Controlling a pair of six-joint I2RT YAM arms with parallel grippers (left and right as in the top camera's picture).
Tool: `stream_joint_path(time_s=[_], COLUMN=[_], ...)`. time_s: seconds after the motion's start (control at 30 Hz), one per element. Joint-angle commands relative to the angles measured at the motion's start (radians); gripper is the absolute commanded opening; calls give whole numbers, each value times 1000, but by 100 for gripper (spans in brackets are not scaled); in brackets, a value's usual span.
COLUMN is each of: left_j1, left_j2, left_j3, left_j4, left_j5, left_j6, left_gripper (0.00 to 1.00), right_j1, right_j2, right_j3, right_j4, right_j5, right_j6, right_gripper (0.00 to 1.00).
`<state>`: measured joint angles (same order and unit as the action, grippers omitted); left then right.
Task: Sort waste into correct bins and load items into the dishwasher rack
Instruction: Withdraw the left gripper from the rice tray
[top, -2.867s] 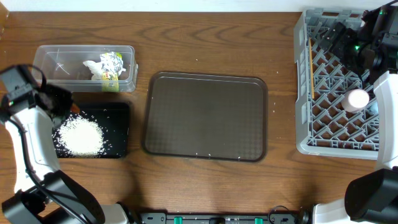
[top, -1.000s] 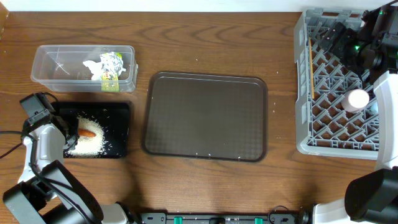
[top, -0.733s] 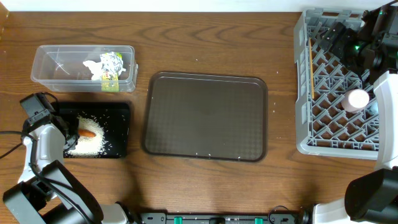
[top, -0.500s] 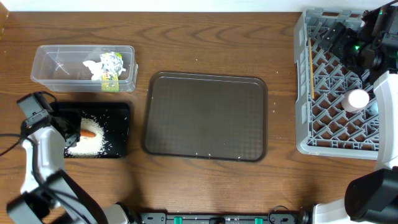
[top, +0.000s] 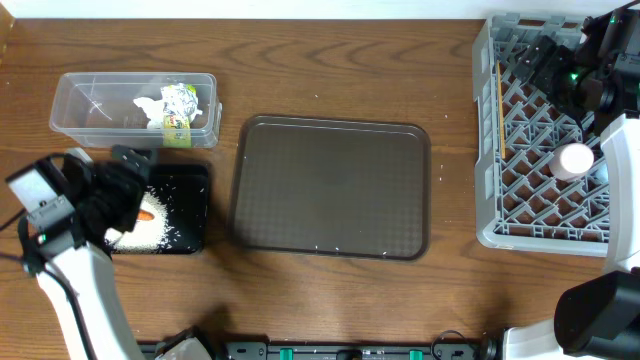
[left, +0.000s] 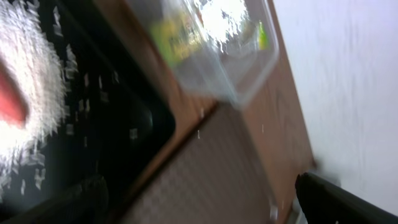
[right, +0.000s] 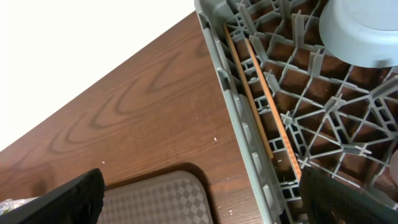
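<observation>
The left tool (left: 199, 186) hung over the left end of the black tray (top: 190, 195), its two fingers spread wide with nothing between them. Seen from overhead, the arm's dark bulk covered that end of the tray. The carrot (top: 147, 213) lay on the heap of rice (top: 150, 233) inside the tray, close to the tool but not gripped, and loose grains were scattered over the tray floor. Just behind the tray stood the clear tub (top: 90, 100), with the crumpled tissue (top: 150, 108) and the wrapper (top: 180, 112) together in its right half.

The right tool (right: 199, 193) hovered over the far end of the rack (top: 530, 205), also open and empty. Its arm hid the rack's far right part from above. The chopsticks (right: 261, 106) lay side by side along the inside of the rack's left wall. A light blue bowl (right: 364, 31) showed partly at the edge of the wrist view. A small white cup (top: 575, 160) sat in the rack, close to the arm.

The brown serving tray (top: 330, 190) lay mid-desk (top: 330, 60). Strips of bare wood separated it from the black tray on one side and from the rack on the other, and a wider band ran along the far edge. The rack stood at the desk's right end.

In view were one carrot, one tissue, one wrapper, two chopsticks, one bowl and one cup.
</observation>
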<state>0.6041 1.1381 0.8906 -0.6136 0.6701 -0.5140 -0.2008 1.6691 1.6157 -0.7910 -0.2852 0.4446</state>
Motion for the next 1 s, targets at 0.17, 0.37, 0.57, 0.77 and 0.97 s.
stream_joint_path(time_s=[0.17, 0.37, 0.57, 0.77, 0.97], left_j1=[0, 0, 0, 0, 1], left_j2=[-229, -317, -315, -314, -314], left_j3=[-5, -4, -4, -4, -4], left_j4=[-211, -359, -370, -370, -378], left_j5=[60, 60, 59, 59, -35], left_j6=[209, 175, 154, 154, 173], left_gripper=[99, 100, 100, 100, 100], right_j1=[-5, -5, -5, -5, -5], right_j2=[6, 6, 6, 6, 6], right_j3=[5, 5, 5, 5, 5], right_j4=[-3, -3, -3, -3, -4], right_j5=[-6, -6, -6, -6, -6], right_j6=[11, 11, 11, 11, 11], right_gripper=[99, 99, 99, 99, 99])
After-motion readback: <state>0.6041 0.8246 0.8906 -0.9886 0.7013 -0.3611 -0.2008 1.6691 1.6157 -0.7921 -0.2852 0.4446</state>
